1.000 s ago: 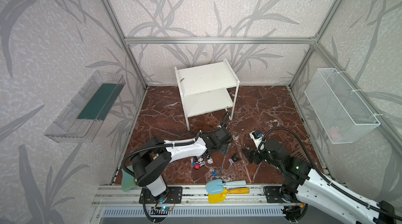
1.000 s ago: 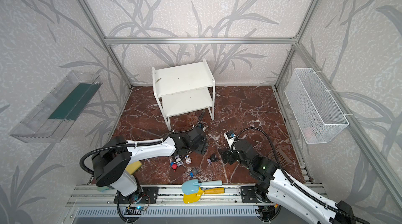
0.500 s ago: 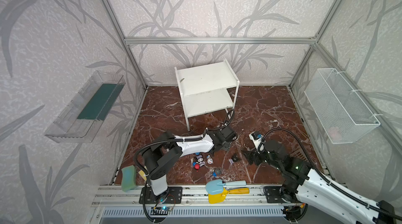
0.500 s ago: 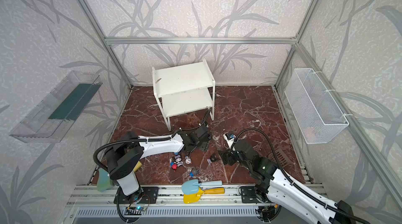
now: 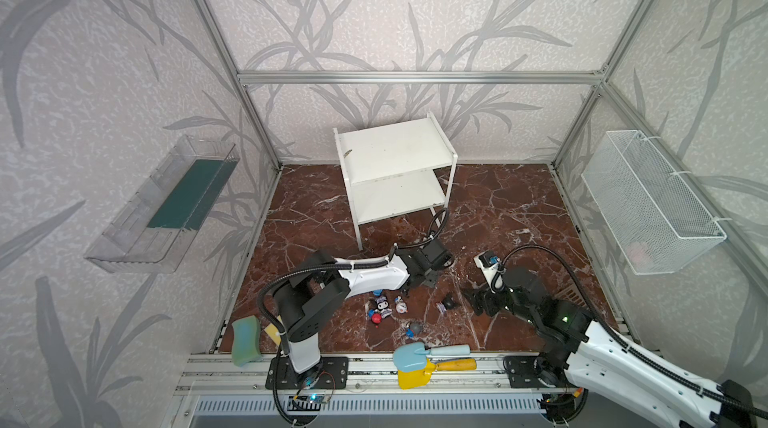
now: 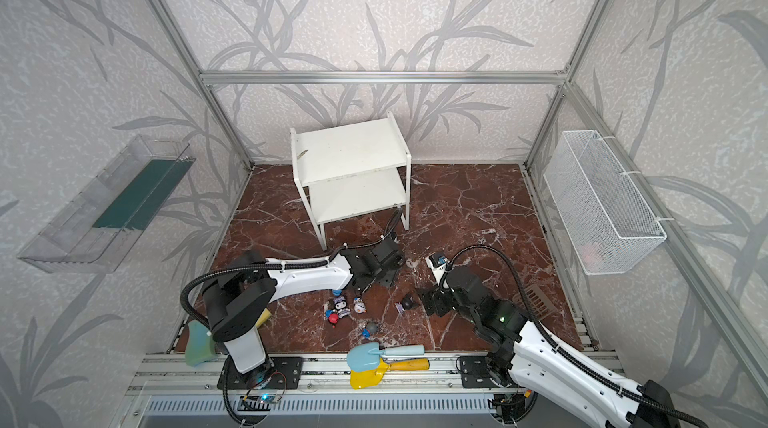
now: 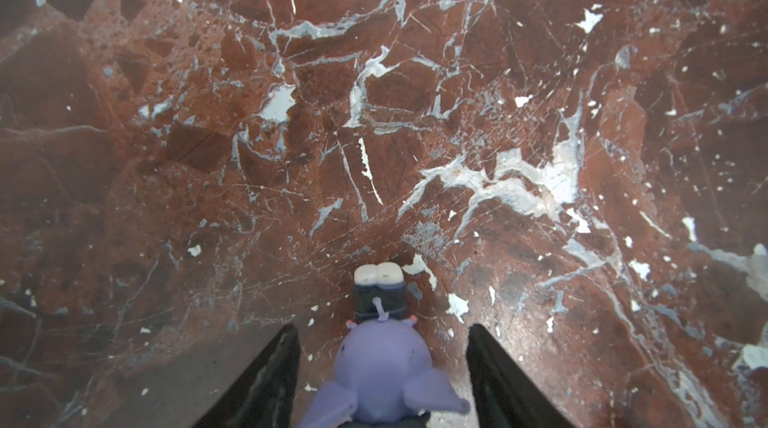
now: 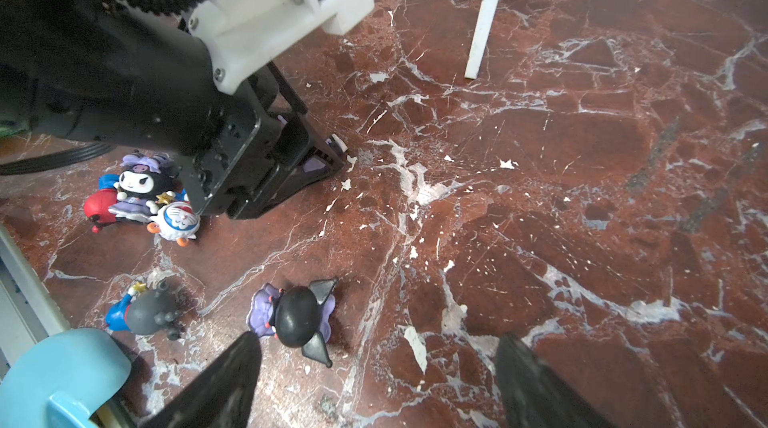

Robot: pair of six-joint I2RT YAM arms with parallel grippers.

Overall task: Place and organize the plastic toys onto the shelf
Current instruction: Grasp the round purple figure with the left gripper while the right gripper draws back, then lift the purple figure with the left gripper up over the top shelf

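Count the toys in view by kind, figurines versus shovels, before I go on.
figurines: 7 made out. 1 sits inside the open left gripper, not yet gripped, and 6 lie on the floor. The cluster overlaps, so one more may be hidden.
toy shovels: 2, one blue and one yellow.
Total: 9

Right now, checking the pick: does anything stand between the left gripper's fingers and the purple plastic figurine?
Nothing visible: the purple plastic figurine lies between the left gripper's fingers, with only bare floor beside it.
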